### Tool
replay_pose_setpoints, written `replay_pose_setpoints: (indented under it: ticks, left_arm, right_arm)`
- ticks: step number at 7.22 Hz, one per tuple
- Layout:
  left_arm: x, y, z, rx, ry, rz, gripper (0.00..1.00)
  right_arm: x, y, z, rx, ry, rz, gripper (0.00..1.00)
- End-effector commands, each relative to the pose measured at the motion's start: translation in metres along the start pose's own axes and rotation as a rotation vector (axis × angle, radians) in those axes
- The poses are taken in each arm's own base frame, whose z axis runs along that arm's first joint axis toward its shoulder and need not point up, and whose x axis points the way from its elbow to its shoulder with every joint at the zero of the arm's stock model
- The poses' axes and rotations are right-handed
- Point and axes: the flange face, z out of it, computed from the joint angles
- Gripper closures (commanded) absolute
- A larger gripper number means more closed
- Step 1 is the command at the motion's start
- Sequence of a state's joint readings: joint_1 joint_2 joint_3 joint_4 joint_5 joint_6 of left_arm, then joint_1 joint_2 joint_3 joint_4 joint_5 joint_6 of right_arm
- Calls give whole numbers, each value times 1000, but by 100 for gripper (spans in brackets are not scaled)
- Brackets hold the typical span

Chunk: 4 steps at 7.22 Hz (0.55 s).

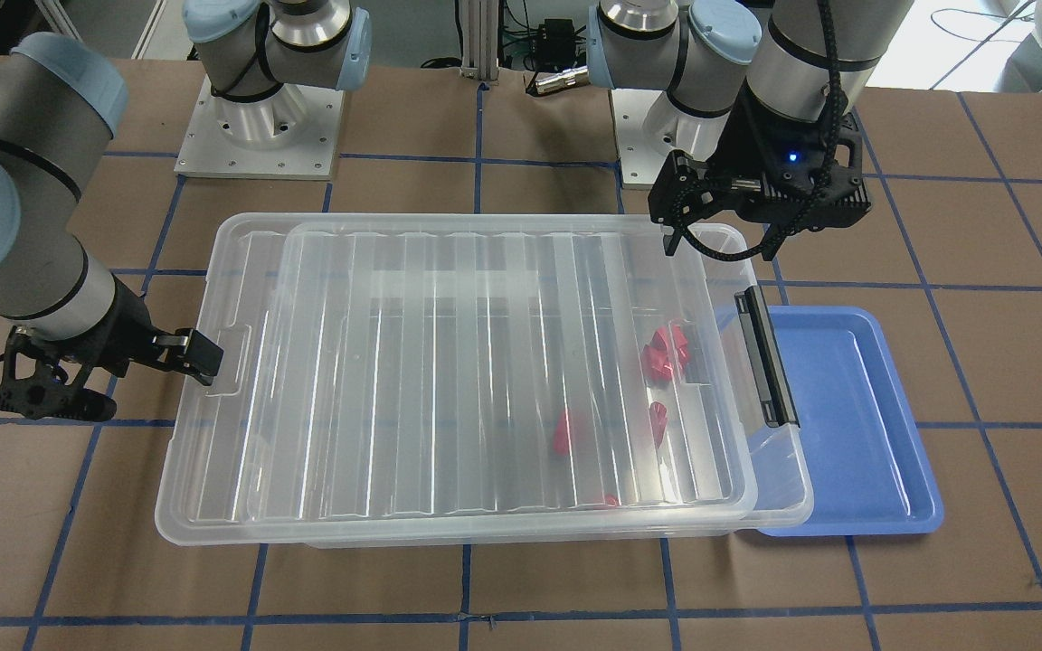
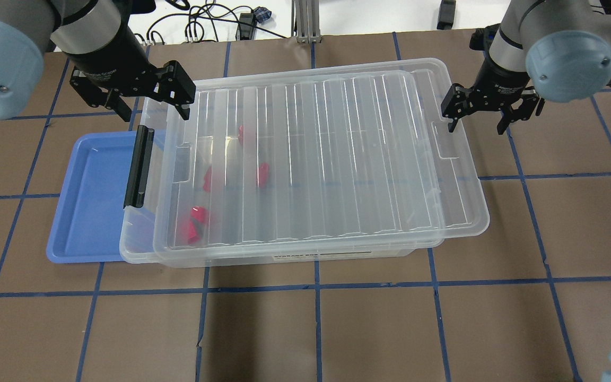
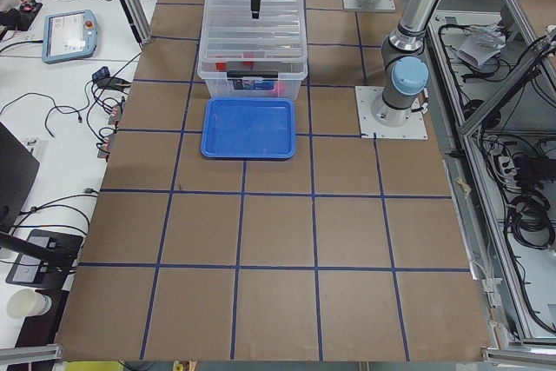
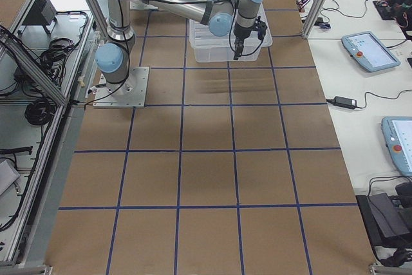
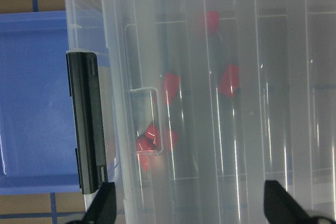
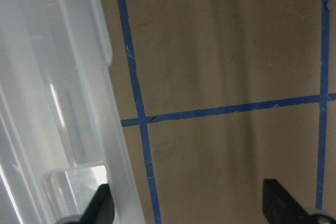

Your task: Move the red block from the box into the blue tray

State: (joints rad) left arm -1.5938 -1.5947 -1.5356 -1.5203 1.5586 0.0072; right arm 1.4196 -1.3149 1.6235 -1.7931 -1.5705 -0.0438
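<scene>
The clear box (image 2: 464, 212) stands mid-table with its ribbed lid (image 2: 305, 159) lying on it, slightly askew. Several red blocks (image 2: 197, 220) show through the lid near the end with the black clip handle (image 2: 139, 167); they also show in the left wrist view (image 5: 157, 135). The blue tray (image 2: 93, 201) lies empty beside that end, partly under the box rim. My left gripper (image 2: 151, 101) is open above the box's far corner by the handle. My right gripper (image 2: 478, 114) is open and empty just off the opposite end.
Brown table with a blue tape grid all around. Arm bases (image 1: 259, 127) stand behind the box. The right wrist view shows bare table (image 6: 220, 77) beside the box rim. Tablets and cables lie on side tables beyond the table edge (image 3: 74, 36).
</scene>
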Motion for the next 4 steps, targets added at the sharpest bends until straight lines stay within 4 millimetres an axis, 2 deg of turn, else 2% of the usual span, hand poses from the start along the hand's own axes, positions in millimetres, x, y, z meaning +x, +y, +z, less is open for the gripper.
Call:
replay_pose_setpoints:
  ticks: [1, 3, 4]
  left_arm:
    - [0, 2, -7, 16, 1, -2, 0]
    - [-1, 6, -7, 15, -8, -2, 0]
    - [-1, 4, -13, 27, -9, -5, 0]
  right_arm:
    - [27, -4, -2, 5, 0, -22, 0]
    - [49, -7, -5, 16, 53, -47, 0]
    - [62, -8, -7, 20, 55, -73, 0]
